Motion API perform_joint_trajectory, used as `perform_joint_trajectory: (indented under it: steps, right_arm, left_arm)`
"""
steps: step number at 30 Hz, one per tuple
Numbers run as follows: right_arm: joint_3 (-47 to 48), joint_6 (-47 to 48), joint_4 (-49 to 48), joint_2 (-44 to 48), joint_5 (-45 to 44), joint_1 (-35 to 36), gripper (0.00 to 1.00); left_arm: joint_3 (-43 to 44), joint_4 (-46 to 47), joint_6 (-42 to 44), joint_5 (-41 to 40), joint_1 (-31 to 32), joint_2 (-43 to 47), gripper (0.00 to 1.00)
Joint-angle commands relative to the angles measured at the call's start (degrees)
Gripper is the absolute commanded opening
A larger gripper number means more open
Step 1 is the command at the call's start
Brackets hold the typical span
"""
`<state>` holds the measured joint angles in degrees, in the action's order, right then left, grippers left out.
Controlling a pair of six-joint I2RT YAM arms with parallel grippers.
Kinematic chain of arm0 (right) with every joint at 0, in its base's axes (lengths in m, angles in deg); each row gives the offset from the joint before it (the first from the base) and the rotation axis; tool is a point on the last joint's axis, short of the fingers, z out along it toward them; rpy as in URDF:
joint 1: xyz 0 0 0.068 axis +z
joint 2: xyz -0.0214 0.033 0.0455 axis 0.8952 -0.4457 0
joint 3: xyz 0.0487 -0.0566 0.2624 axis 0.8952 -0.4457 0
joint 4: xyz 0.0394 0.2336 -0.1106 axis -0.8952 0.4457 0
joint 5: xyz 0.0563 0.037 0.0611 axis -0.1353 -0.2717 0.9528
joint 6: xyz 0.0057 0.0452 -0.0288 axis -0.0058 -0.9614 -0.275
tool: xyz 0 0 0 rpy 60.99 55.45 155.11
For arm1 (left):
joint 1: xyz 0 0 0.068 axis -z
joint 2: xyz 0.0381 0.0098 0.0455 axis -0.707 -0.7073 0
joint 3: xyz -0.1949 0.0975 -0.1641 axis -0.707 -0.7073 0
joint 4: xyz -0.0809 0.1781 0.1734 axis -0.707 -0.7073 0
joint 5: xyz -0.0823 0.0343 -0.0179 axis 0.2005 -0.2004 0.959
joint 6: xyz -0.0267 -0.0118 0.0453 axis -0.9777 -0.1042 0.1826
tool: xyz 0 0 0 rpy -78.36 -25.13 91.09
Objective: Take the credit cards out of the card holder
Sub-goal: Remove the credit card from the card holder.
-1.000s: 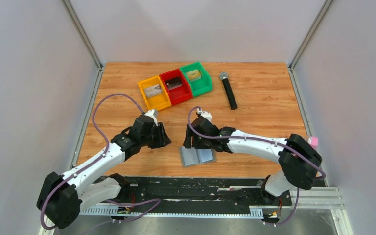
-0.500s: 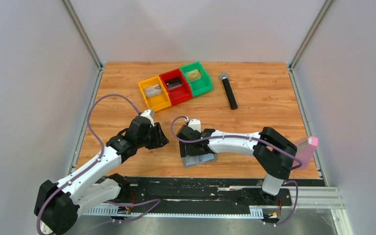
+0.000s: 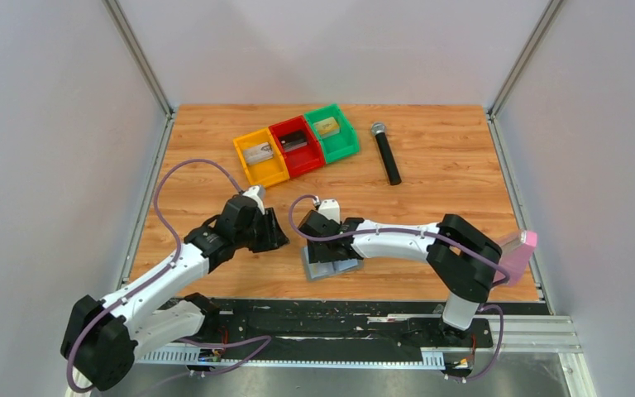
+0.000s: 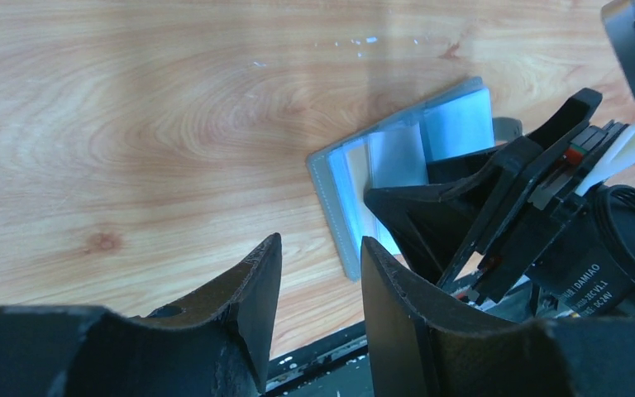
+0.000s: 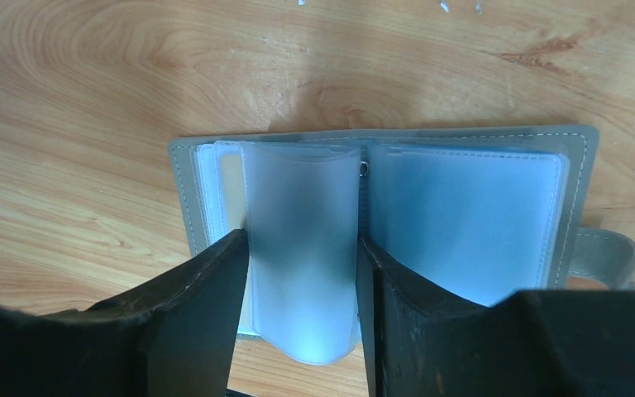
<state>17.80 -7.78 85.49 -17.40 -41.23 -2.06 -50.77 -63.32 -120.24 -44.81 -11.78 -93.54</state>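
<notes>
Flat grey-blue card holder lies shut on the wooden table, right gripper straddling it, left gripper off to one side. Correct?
No: the flat grey-blue card holder lies open on the wooden table, frosted sleeves showing in the right wrist view. The right gripper straddles it, the left gripper is off to one side.

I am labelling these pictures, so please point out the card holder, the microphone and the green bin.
card holder (image 5: 463, 215): right wrist view, right clear panel.
microphone (image 3: 388, 157): top view, handle.
green bin (image 3: 341, 150): top view, front wall.
</notes>
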Motion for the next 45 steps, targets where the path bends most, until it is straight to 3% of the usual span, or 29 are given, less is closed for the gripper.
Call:
perform_joint_trajectory:
  steps: [1, 7, 13, 24, 36, 45]
  right_arm:
    - [-2.9, -0.7, -4.1, 2.2, 0.5, -0.1, 0.49]
    - [-9.0, -1.6, -12.8, 6.6, 5.1, -2.6, 0.43]
    - [-17.7, -2.9, -25.4, 12.1, 10.5, -4.5, 0.39]
    - [-26.1, -5.2, -37.6, 15.5, 20.3, -9.5, 0.36]
    - [-27.9, -5.4, -40.4, 15.5, 22.9, -11.2, 0.36]
    - [-26.8, -4.1, -36.5, 18.3, 21.1, -11.3, 0.49]
  left_arm:
    - [0.5, 5.0, 2.2, 6.0, -0.3, -4.1, 0.48]
    - [1.0, 10.4, 3.2, 13.8, -0.3, -14.3, 0.43]
    - [1.0, 17.3, 2.3, 18.7, -0.3, -18.9, 0.38]
    - [4.8, 22.3, 0.8, 22.8, -0.2, -29.9, 0.33]
    - [6.4, 27.0, -0.7, 26.1, 0.9, -35.4, 0.31]
    - [4.3, 37.4, -6.3, 32.4, 1.2, -36.5, 0.32]
